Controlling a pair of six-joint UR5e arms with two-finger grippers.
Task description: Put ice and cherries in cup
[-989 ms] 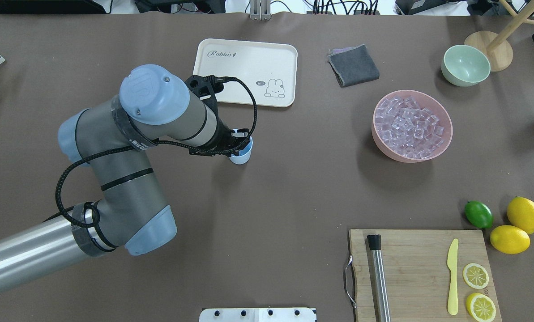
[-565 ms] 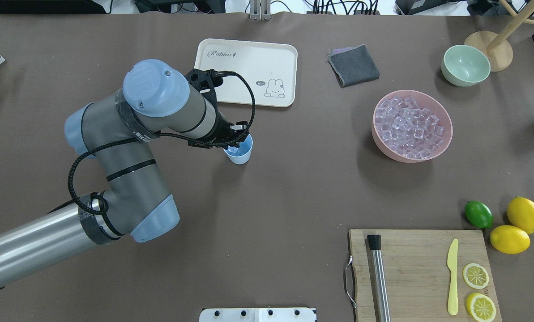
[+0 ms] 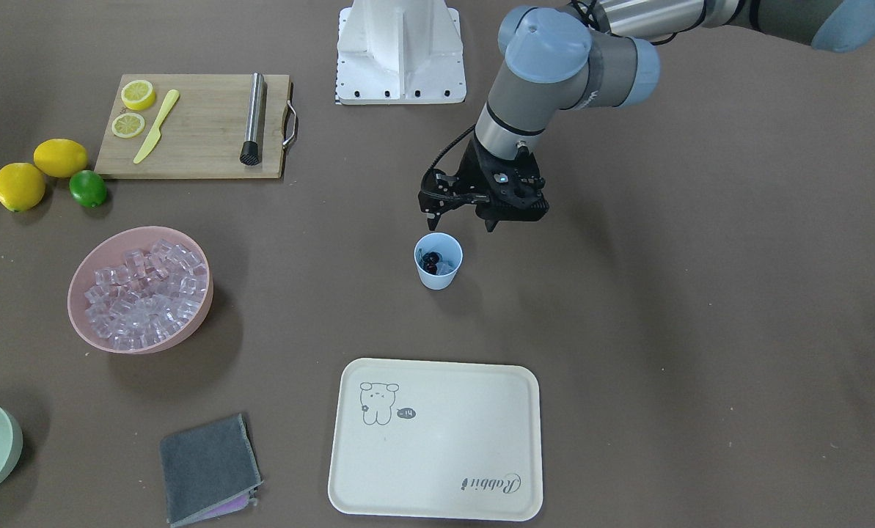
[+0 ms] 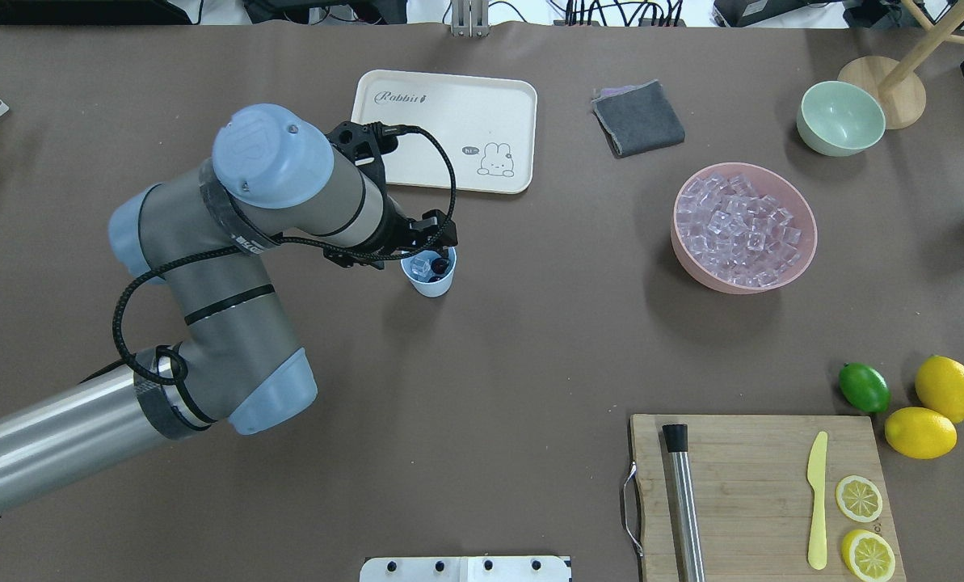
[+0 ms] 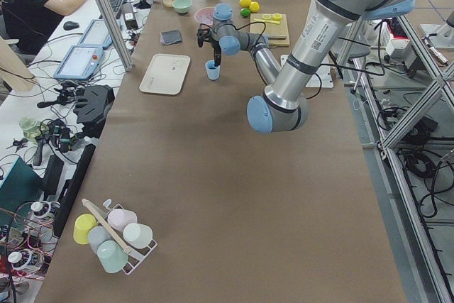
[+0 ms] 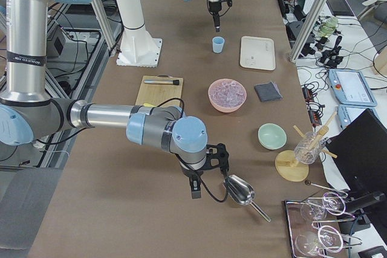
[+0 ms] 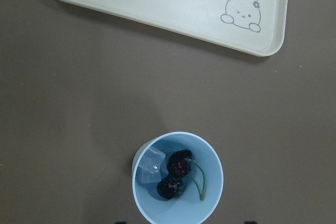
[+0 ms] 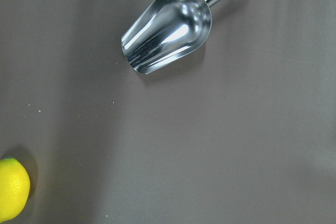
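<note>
Left pincer [image 3: 460,218] hangs open, empty. Just below it, on the tabletop [image 3: 628,330], the cup [image 3: 437,277] holds cherries [image 7: 175,174] and an ice cube [image 7: 149,164]. Filling looks done; next, lift clear without clipping the rim.

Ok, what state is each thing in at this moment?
cup, upright, holding cherries and ice.
cherries, inside the cup.
ice, one cube visible in the cup, the rest in the pink bowl.
left gripper, open, empty, above the cup.
right gripper, open.
scoop, lying on the table, not held.
</note>
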